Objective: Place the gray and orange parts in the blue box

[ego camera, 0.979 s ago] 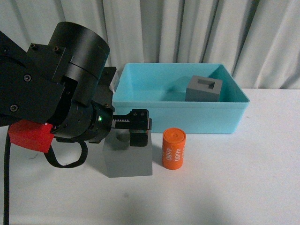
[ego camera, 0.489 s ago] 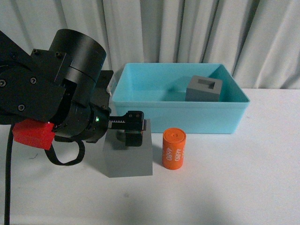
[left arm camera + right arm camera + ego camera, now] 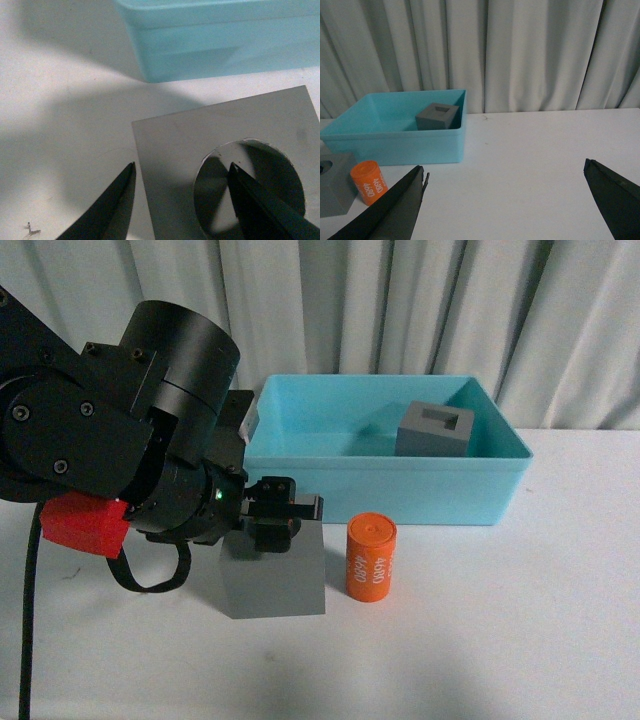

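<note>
1. Gray block with the round hole (image 3: pixel 272 575) stands on the white bench (image 3: pixel 500 640), in front of the near left corner of the blue box (image 3: pixel 380 490) and apart from its wall.
2. The left gripper (image 3: pixel 278 520) is down on that block's top. In the left wrist view its fingers are spread, one finger (image 3: pixel 115 210) outside the block's side face and the other (image 3: pixel 260 210) reaching into the hole. The wall of the block lies between them with a gap still showing at the inner finger.
3. The orange cylinder (image 3: pixel 371 558) stands upright just beside the block on its right, not touching it. White "4680" print runs down its side, and it is a little short of the box's near wall.
4. The right gripper (image 3: pixel 504 167) shows only in its own wrist view. Its fingers are wide apart over bare bench with nothing between them, well apart from the parts.
5. The blue box sits toward the far edge of the bench.
6. The gray block with the rectangular slot (image 3: pixel 436 430) rests inside the box, near its far right corner, slot facing up.
7. A pale pleated curtain (image 3: pixel 400 300) hangs behind the bench's far edge.
</note>
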### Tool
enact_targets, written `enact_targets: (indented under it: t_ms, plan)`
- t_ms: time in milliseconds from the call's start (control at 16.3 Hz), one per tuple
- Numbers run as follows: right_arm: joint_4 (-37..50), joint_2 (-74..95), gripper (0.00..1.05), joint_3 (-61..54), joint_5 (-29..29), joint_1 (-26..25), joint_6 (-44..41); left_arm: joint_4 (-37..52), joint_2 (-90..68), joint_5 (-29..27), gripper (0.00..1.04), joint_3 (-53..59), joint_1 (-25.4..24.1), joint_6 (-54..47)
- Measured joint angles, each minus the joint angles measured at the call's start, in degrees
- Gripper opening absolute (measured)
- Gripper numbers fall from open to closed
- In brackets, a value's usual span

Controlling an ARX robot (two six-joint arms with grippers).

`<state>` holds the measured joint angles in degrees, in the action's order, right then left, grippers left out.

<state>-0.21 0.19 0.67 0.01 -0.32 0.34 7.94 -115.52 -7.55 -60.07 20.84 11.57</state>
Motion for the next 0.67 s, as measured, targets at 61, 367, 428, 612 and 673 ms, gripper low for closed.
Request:
enact_targets:
  t_ms: [61, 367, 428, 612, 673]
  plan:
    - [0.00, 0.00, 0.98, 0.00, 0.00, 0.00, 0.00, -0.63, 0.79, -0.83, 0.30, 0.50, 0.00, 1.42]
    - [0.00, 0.00, 0.98, 0.00, 0.02, 0.00, 0.00, -4.76, 5.11, -1.84, 0.22, 3.28, 0.00, 3.78]
    - [0.00, 0.00, 0.98, 0.00, 0.00, 0.00, 0.00, -6.82, 7.13, -1.75, 0.21, 4.11, -0.15, 5.20]
    - [0.00, 0.00, 0.98, 0.00, 0.00, 0.00, 0.00, -11.26, 16.57, -1.20, 0.21, 3.39, -1.25, 9.90]
    - [0.00, 0.00, 0.98, 0.00, 0.00, 0.00, 0.00, -12.92, 19.54, -0.94, 0.21, 1.22, -1.51, 11.15]
